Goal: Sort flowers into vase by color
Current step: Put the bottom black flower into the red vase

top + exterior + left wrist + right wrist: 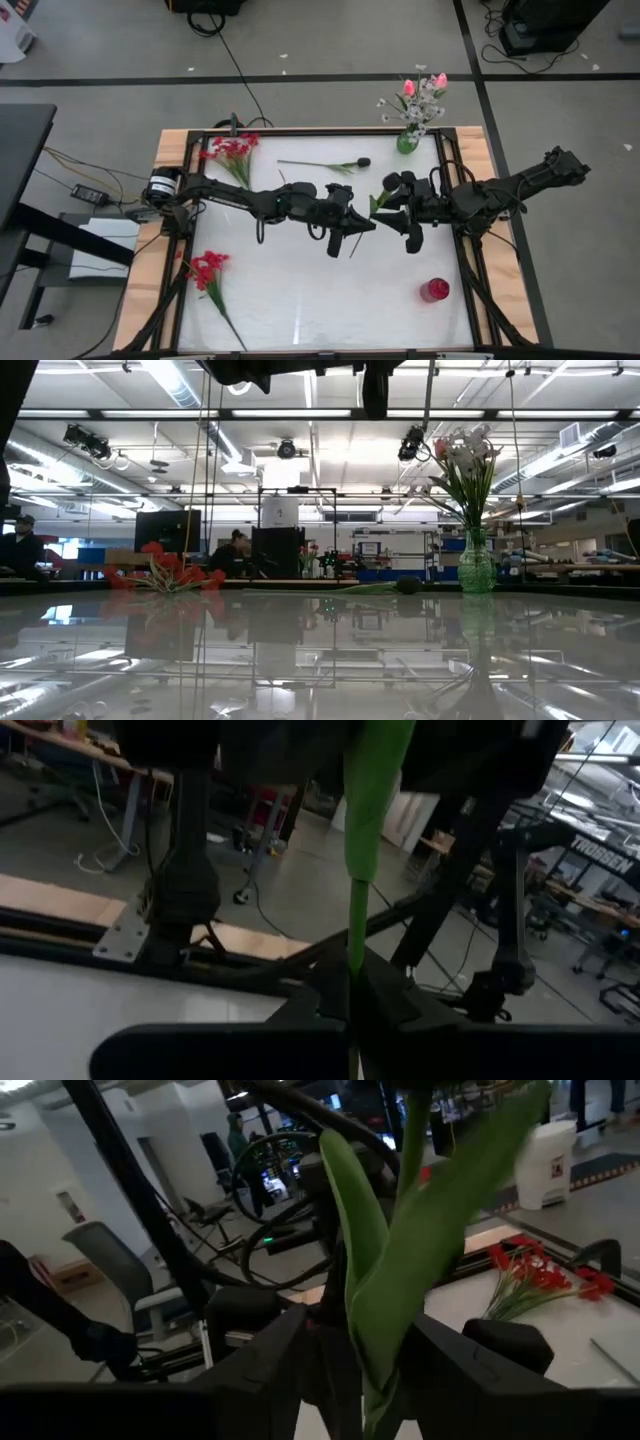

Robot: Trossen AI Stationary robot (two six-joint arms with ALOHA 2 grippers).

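Meeting over the table's middle, your left gripper [345, 232] and right gripper [398, 208] are both at one green-stemmed flower [377, 203]: left fingers closed on its stem, right fingers part open around its leaves. The green vase [407, 142] with pink and white blooms stands at the far right corner; red flowers [232, 152] lie far left.

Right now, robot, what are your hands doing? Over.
Left gripper and right gripper mid-table, left shut on one green flower stem, right part open around its leaves. Green vase with pink tulips behind. Nothing blocking.
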